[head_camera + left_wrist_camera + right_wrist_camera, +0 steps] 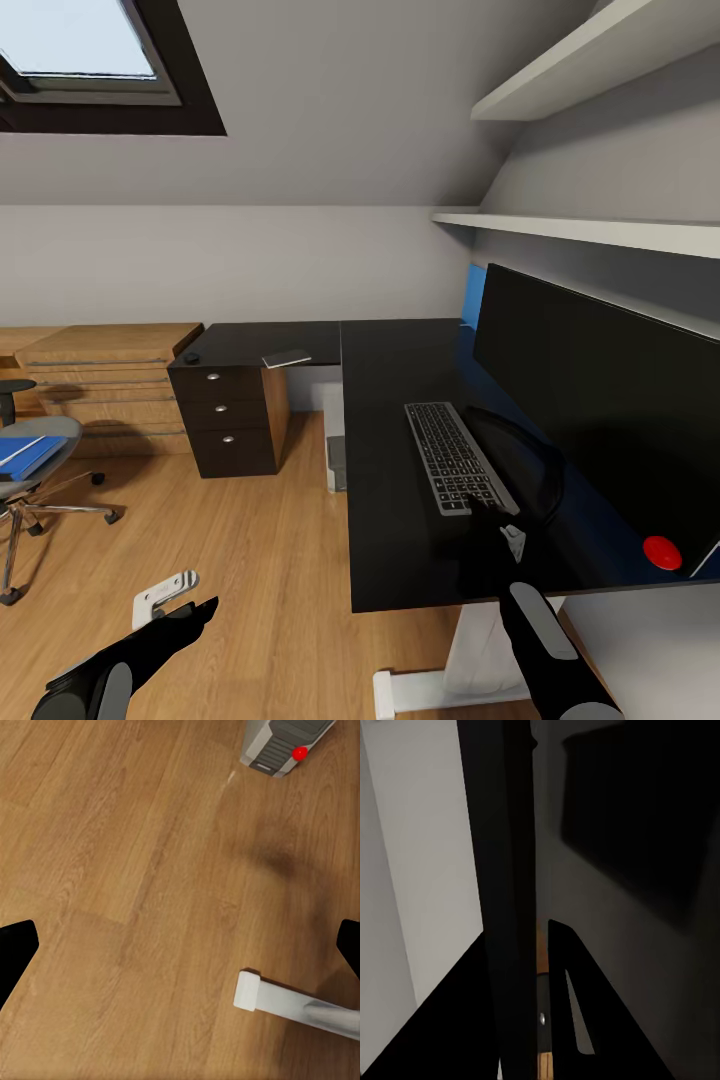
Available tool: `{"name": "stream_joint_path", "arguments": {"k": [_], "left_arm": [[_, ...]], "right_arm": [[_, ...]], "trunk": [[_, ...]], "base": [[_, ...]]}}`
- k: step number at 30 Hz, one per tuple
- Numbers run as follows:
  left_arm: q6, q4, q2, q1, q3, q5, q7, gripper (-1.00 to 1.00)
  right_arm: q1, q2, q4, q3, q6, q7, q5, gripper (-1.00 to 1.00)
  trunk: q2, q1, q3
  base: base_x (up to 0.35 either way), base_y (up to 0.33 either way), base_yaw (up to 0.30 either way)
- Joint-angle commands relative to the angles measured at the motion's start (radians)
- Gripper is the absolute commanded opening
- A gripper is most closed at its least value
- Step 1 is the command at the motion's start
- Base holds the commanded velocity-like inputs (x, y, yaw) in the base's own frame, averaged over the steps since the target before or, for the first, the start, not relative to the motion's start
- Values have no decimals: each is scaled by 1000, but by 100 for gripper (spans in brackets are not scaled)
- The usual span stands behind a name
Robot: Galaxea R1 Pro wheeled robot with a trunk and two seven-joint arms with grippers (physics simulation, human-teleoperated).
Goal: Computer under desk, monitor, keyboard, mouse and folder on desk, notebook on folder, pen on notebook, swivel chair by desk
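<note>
The keyboard (455, 455) lies flat on the black desk (390, 540) in front of the monitor (600, 420). My right gripper (493, 507) is at the keyboard's near end; in the right wrist view a dark slab stands between its fingers (562, 1005), and their grip is unclear. The mouse (190, 357) and the grey notebook (287, 357) rest on the desk's far left wing. The blue folder (25, 455) lies on the swivel chair (40, 480) at the left. The computer (337, 462) (281, 746) stands under the desk. My left gripper (175, 610) hangs open over the floor.
Black drawers (232, 420) sit under the desk's left wing, with a light wooden low cabinet (110, 385) beyond. A white desk foot (296, 1003) lies on the plank floor near my left gripper. Wall shelves (600, 230) hang above the monitor.
</note>
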Motion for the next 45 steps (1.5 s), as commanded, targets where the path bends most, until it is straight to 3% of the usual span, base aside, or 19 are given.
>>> {"name": "stream_joint_path", "arguments": {"k": [1,25,26,45], "left_arm": [[5,-1,-1,-1,3,4,-3,100],[3,1,-1,-1,3,4,-3,100],[3,1,-1,-1,3,4,-3,100],[1,1,-1,-1,3,4,-4,100]], "right_arm": [[-1,1,0,-3,7,7,-12,-100],[-1,-1,0,-2,7,-14,-11,-100],[-1,-1,0,-2,8,-14,-10,100],[-1,-1,0,-2,7,-13,-8,100]], "trunk": [[-1,0,-1],[-1,0,-1],[-1,0,-1],[-1,0,-1]], "base": [[0,0,0],[32,0,0],[0,0,0],[-13,-10,0]]}}
